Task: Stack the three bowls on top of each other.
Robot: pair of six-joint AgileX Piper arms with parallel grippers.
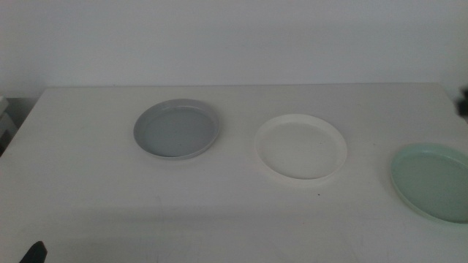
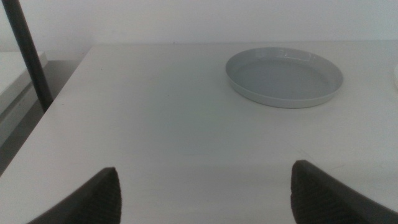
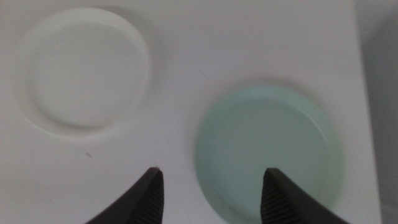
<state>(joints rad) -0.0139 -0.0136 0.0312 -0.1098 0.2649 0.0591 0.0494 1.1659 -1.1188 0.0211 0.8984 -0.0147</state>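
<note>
Nearest to us, the mint green bowl (image 1: 433,180) sits at the right edge of the white table (image 1: 95,190), partly cut off by the middle view's frame. Just inboard of it lies the white bowl (image 1: 301,145), a clear gap of tabletop between the two. Further left and a touch farther back sits the grey bowl (image 1: 177,128), again apart from its neighbour. All three lie flat, rims up, in a loose row, none stacked on another.

Over to the arms: the right gripper (image 3: 211,186) hangs above the mint green bowl's near-left rim, jaws spread apart and holding nothing, with the white bowl in sight beyond it. Left gripper (image 2: 205,186) hovers low over bare table at the near left, its two dark jaws wide apart and empty, the grey bowl well ahead of it. A dark upright pole (image 2: 28,53) stands off the table's left edge.
</note>
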